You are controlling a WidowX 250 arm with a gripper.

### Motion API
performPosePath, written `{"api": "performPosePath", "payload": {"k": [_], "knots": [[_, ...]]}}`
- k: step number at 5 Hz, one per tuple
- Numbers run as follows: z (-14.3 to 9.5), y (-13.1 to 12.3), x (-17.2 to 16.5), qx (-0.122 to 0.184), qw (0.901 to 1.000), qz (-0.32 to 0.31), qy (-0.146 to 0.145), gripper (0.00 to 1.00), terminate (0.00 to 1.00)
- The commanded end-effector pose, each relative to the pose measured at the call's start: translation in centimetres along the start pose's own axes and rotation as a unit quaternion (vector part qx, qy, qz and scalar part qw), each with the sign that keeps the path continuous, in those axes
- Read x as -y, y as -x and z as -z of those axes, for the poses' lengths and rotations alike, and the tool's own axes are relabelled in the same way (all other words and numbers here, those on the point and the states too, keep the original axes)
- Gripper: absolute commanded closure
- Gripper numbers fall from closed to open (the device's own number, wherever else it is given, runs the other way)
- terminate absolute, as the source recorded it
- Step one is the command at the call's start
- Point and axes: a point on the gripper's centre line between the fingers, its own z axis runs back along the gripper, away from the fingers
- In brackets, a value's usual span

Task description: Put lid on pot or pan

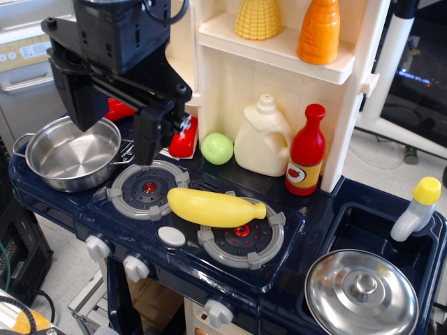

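Observation:
The pot (70, 155) is a shallow shiny steel pot with wire loop handles. It stands empty at the left end of the toy stove. The lid (362, 293), round and shiny with a centre knob, lies in the sink basin at the front right, far from the pot. My gripper (115, 125) is black and hangs over the pot's back right rim. Its jaws stand wide apart and hold nothing. A red toy (183, 142) shows partly behind the right finger (152, 136).
A yellow banana (213, 207) lies across the two burners (148, 188). A green ball (217, 148), cream jug (262, 138) and red ketchup bottle (306, 152) stand along the back wall. A white bottle with yellow cap (418, 208) leans by the sink. Corn and an orange bottle sit on the shelf.

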Motion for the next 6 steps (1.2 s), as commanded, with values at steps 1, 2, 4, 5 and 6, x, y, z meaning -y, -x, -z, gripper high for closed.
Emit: {"api": "performPosePath", "payload": {"k": [1, 2, 4, 5, 6], "knots": [[0.0, 0.0, 0.0, 0.0, 1.0, 0.0, 0.0, 0.0, 0.0], [-1.7, -0.9, 4.8, 0.026, 0.9996, -0.012, -0.003, 0.0, 0.0], [-0.6, -2.3, 12.4, 0.056, 0.9984, 0.01, 0.003, 0.0, 0.0], [1.8, -4.0, 15.0, 0.057, 0.9975, 0.02, 0.037, 0.0, 0.0], [3.5, -4.9, 16.9, 0.063, 0.9963, 0.02, 0.055, 0.0, 0.0]]}}
